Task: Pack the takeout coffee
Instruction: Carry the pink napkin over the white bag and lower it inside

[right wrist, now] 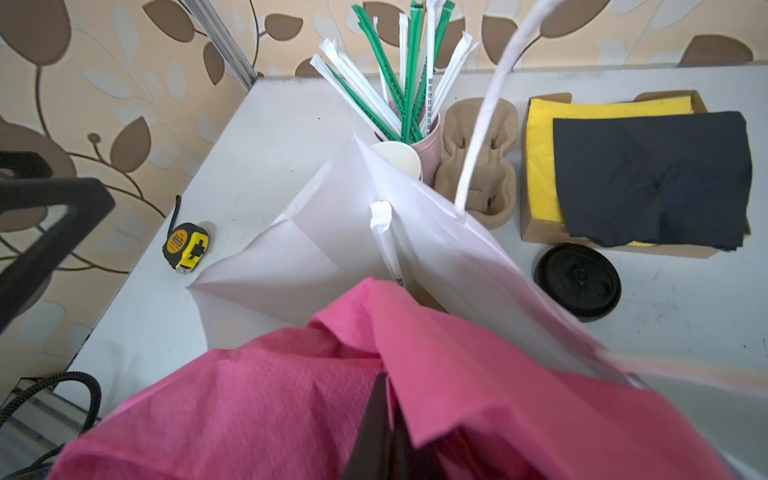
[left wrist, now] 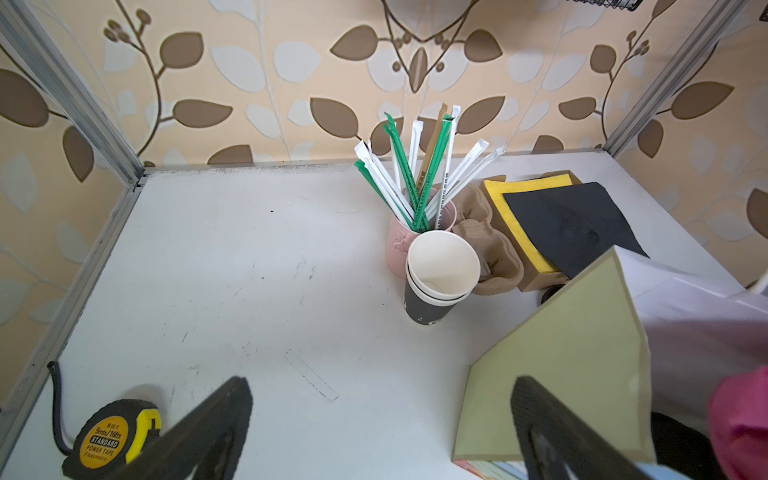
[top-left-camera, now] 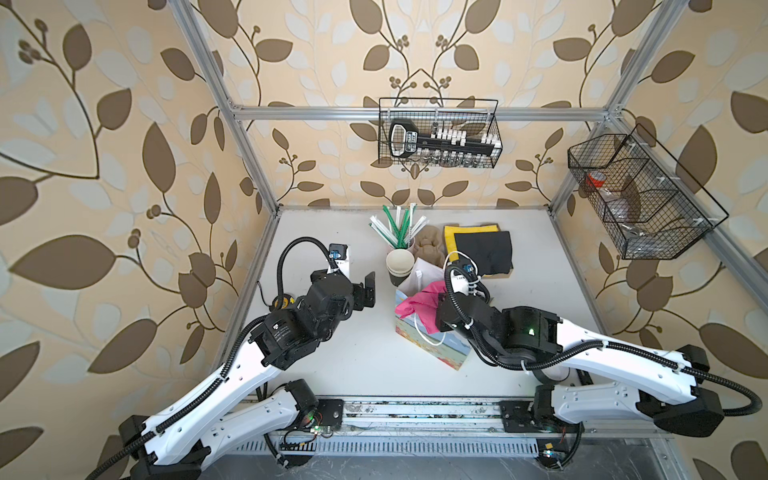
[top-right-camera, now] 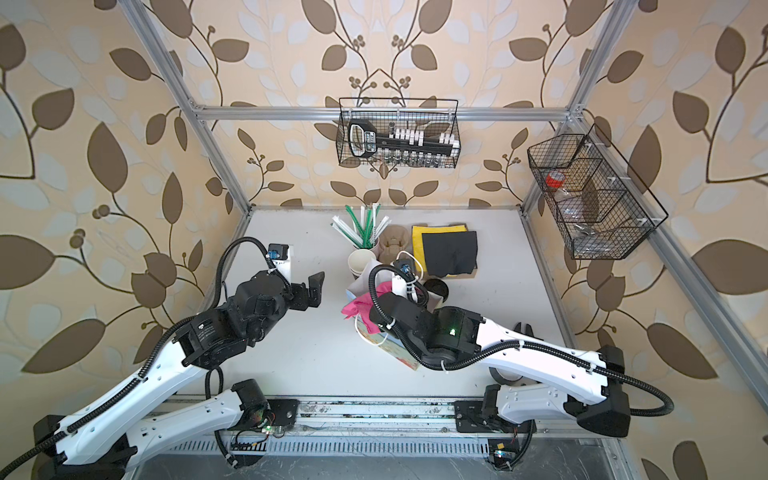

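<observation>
Napkin (right wrist: pixel 270 395) pinched in right jaws | above bag (right wrist: pixel 291 257) | left jaws apart

Scuffed white worktop (top-left-camera: pixel 332 365). On it, in both top views: paper bag (top-left-camera: pixel 446 355) mid-frame, stacked cups (top-left-camera: pixel 400 266) just above it, straw cup (left wrist: pixel 397 249) and cardboard cup tray (top-left-camera: pixel 426 247) above those, napkin box (right wrist: pixel 524 224) to the right, black lid (top-right-camera: pixel 436 289) below that box, tape measure (top-left-camera: pixel 284 302) far left.

Bag (right wrist: pixel 316 249) interior under pink napkin (right wrist: pixel 270 395)
</observation>
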Available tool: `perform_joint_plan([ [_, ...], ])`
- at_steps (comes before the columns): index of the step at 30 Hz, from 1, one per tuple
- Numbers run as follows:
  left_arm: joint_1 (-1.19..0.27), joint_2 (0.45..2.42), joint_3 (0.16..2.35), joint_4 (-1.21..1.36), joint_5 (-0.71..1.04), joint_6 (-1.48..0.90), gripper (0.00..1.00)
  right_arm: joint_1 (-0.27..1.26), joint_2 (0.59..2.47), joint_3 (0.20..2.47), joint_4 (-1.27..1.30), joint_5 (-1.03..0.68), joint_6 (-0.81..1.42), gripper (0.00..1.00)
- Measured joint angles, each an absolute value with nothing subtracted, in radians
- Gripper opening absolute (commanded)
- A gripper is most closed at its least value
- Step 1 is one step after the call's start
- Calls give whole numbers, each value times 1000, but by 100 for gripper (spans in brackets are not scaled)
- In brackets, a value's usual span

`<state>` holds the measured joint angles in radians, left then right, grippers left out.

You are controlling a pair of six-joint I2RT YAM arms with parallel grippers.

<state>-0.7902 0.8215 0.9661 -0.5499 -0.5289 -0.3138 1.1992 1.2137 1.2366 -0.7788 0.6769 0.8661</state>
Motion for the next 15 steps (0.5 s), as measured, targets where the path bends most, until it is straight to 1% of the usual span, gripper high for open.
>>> perform_joint_plan([
  [5, -790, 824, 966, -550, -528, -314, 99, 1176, 1242, 1329, -873, 617, 914, 0],
  [6, -790, 826, 966, -550, -527, -314, 99, 1172, 1252, 1348, -891, 605, 917, 3],
  [8, -790, 831, 966, -550, -526, -314, 99, 1161, 1272, 1387, -923, 580, 920, 14],
  [10, -790, 836, 966, -550, -525, -314, 99, 1136, 1287, 1427, -947, 544, 909, 27],
  [15, -790, 854, 967, -553, -522, -313, 99, 1047, 1319, 1526, -1014, 477, 876, 40],
])
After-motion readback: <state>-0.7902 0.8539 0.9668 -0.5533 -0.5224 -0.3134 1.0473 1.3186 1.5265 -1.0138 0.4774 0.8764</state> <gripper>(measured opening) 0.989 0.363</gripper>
